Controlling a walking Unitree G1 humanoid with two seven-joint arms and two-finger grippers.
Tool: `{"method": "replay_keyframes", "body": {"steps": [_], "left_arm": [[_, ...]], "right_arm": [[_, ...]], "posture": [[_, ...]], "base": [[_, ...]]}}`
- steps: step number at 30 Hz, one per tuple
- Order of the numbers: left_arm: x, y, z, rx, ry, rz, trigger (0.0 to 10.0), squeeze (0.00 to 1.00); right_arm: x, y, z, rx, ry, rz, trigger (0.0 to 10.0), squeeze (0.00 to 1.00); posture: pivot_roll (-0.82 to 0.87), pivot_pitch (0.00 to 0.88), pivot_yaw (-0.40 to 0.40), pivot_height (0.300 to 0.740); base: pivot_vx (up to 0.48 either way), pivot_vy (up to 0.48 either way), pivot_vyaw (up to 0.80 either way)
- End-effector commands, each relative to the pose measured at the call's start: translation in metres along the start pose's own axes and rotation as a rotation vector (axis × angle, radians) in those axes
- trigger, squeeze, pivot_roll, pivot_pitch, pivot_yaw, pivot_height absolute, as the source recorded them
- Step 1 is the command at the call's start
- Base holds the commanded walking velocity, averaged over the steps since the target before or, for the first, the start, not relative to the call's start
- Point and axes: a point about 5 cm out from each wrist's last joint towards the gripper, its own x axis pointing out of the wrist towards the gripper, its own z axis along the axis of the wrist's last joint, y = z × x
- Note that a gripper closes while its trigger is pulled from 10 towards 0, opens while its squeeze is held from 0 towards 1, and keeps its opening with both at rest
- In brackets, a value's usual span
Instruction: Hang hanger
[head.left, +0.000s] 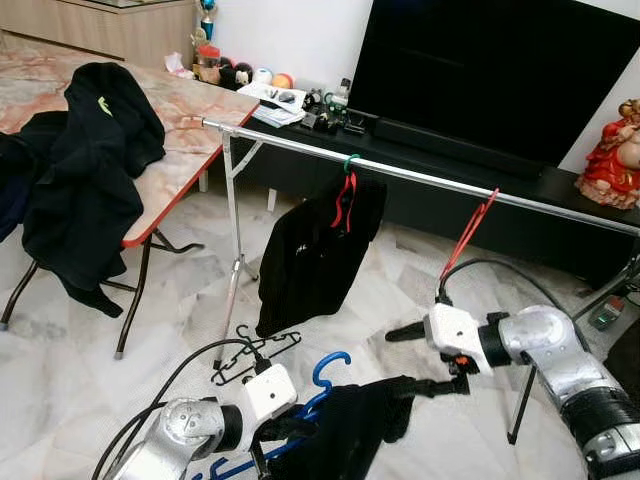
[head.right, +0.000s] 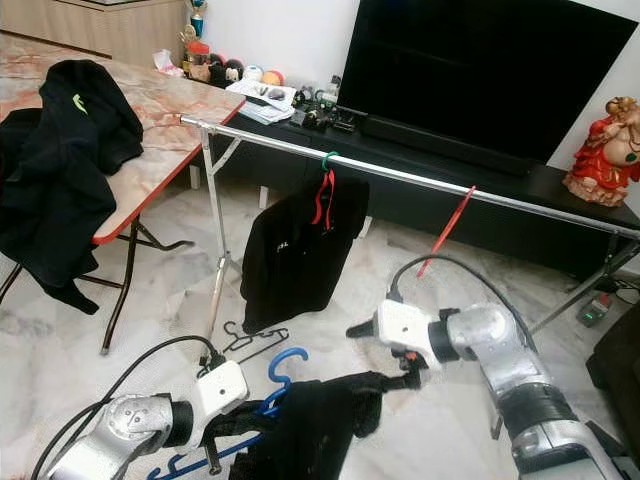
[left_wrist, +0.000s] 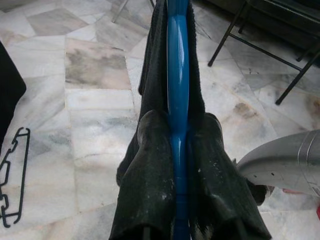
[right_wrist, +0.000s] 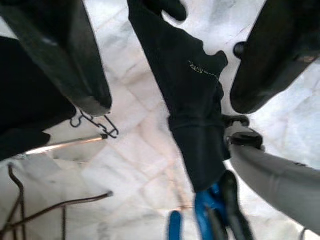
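A blue hanger (head.left: 331, 366) carries a black garment (head.left: 352, 430) low over the floor. My left gripper (head.left: 284, 428) is shut on the hanger's bar, its black fingers (left_wrist: 150, 190) pressed on both sides of the blue bar (left_wrist: 177, 75). My right gripper (head.left: 421, 358) stands open at the garment's far shoulder, and in the right wrist view the cloth (right_wrist: 192, 105) hangs between its spread fingers (right_wrist: 75, 60). Beyond runs a silver clothes rail (head.left: 420, 178). On it hang a black top (head.left: 315, 260) on a green-hooked hanger and an empty red hanger (head.left: 470, 232).
Black wire hangers (head.left: 255, 354) lie on the marble floor by the rail's left leg (head.left: 234, 250). A folding table (head.left: 190, 110) with dark clothes (head.left: 85, 170) stands on the left. A low console with a TV (head.left: 500, 70) and a red figurine (head.left: 615, 155) lines the back.
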Motion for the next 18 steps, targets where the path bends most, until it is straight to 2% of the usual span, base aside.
{"method": "replay_keyframes", "body": {"steps": [1, 4, 5, 13, 18], "left_arm": [[0.003, -0.002, 0.024, 0.05, -0.077, -0.042, 10.0, 0.0], [0.003, -0.001, 0.028, 0.056, -0.085, -0.056, 10.0, 0.0], [0.004, -0.002, 0.032, 0.061, -0.095, -0.079, 10.0, 0.0], [0.005, -0.007, 0.042, 0.082, -0.102, -0.13, 10.0, 0.0], [0.005, -0.009, 0.045, 0.082, -0.108, -0.149, 10.0, 0.0]], "right_arm": [[0.003, -0.001, 0.006, -0.063, 0.016, 0.033, 10.0, 1.0], [0.01, 0.001, 0.008, -0.102, 0.012, 0.056, 10.0, 1.0], [0.017, 0.0, 0.011, -0.105, -0.008, 0.061, 10.0, 0.0], [0.032, 0.004, 0.014, -0.144, -0.001, 0.101, 10.0, 0.0], [0.034, 0.004, 0.013, -0.153, 0.016, 0.124, 10.0, 0.0]], "posture": [[0.2, 0.0, -0.204, 0.74], [0.2, 0.0, -0.204, 0.74], [0.2, 0.0, -0.203, 0.74], [0.21, 0.0, -0.207, 0.74], [0.21, 0.0, -0.208, 0.74]], "base": [[0.0, 0.0, 0.0], [0.0, 0.0, 0.0], [0.0, 0.0, 0.0], [0.0, 0.0, 0.0], [0.0, 0.0, 0.0]]}}
